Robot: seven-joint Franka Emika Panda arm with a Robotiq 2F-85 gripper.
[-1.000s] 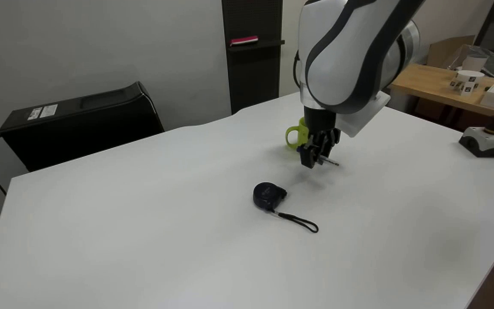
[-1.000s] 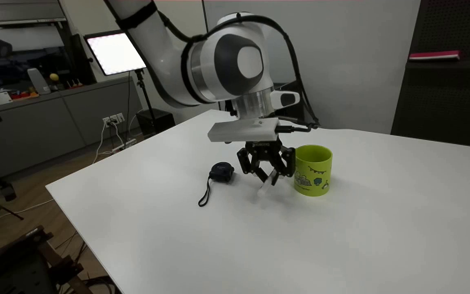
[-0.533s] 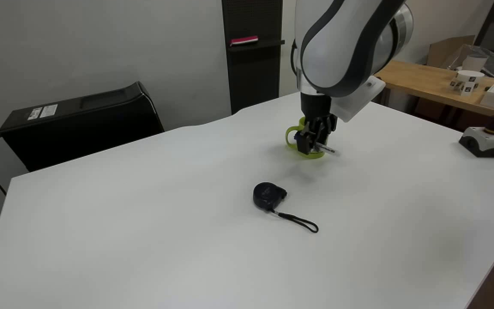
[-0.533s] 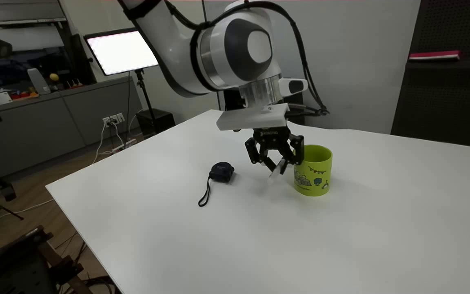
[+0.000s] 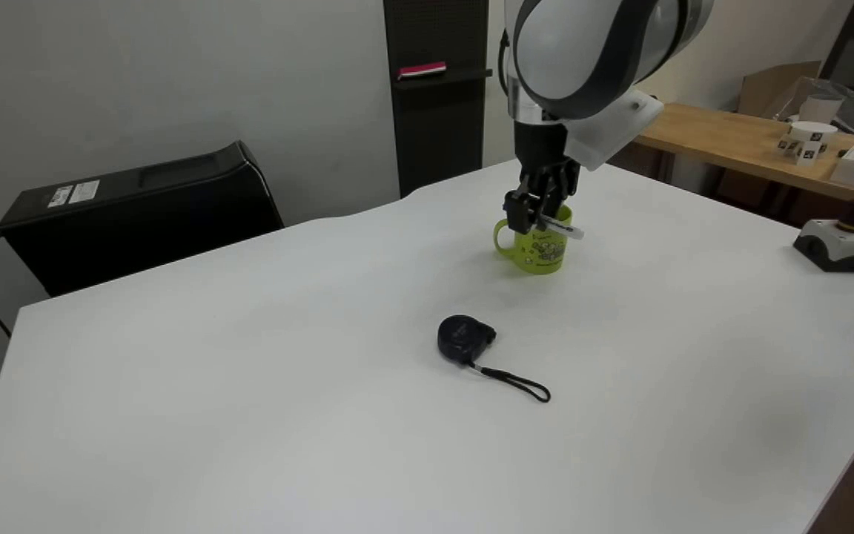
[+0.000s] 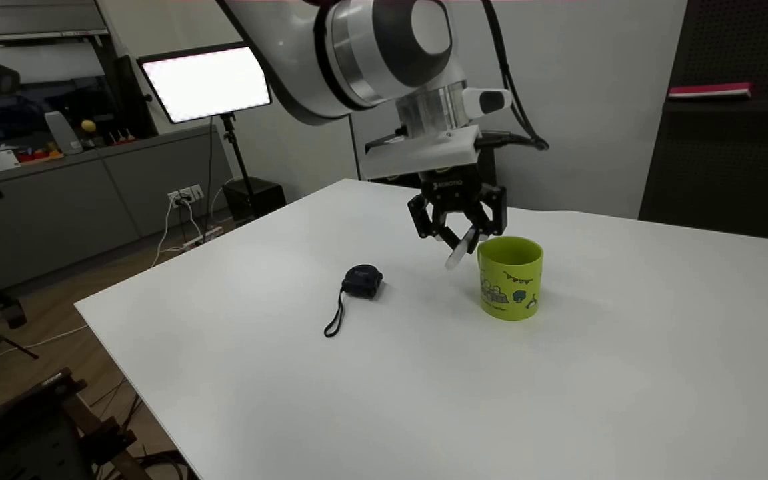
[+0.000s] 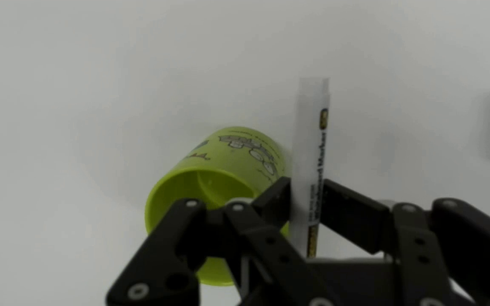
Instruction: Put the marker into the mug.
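Observation:
The marker (image 5: 564,228) is white with dark print and lies close to level in my gripper (image 5: 535,216). It also shows in an exterior view (image 6: 459,256) and in the wrist view (image 7: 310,144). My gripper (image 7: 307,193) is shut on its barrel; the cap end is mostly hidden by the fingers. The yellow-green mug (image 6: 511,287) stands upright on the table, its handle showing in an exterior view (image 5: 502,239). In an exterior view my gripper (image 6: 465,241) is left of the mug, near rim height. In the wrist view the mug (image 7: 240,155) is left of the marker, partly behind the fingers.
A dark tape measure (image 5: 464,339) with a black cord loop lies on the white table; it also shows in an exterior view (image 6: 362,281). A white emergency-stop box (image 5: 842,245) sits at the table's far side. A black case (image 5: 145,215) stands behind the table edge.
My gripper has risen from near the table to about the mug's rim, moving closer to the mug with the marker in it. The mug and tape measure have not moved.

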